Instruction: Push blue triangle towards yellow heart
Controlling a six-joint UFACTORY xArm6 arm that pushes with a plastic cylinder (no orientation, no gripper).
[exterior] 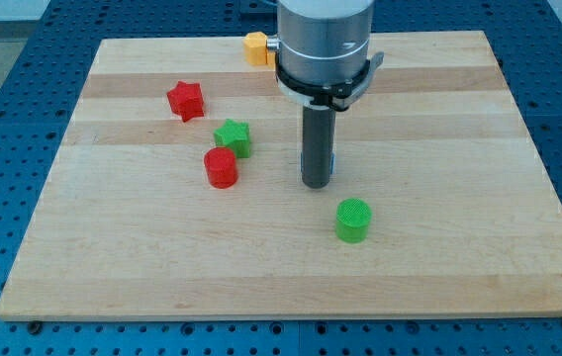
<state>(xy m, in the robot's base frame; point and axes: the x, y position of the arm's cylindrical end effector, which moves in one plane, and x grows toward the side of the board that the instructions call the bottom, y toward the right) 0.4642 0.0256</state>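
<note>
So my tip (316, 184) sits planted on the wooden board (439, 247), roughly mid-board. There are no jaws on this rig, just the straight dark rod, so nothing to call wide, narrow or holding.

The blue triangle (331, 161) is almost totally hidden behind the rod; only thin blue slivers peek out on both sides of the shaft, just above my tip and apparently touching it.

A yellow block (254, 47) shows up toward the view's top, left of the arm's body, and is partly covered, so I can't tell its shape.

The green cylinder (353, 220) sits below and slightly right of my tip, near but apart. Off to the view's left are the red cylinder (221, 167), the green star (233, 136) just above it, and the red star (186, 100) further up-left.
</note>
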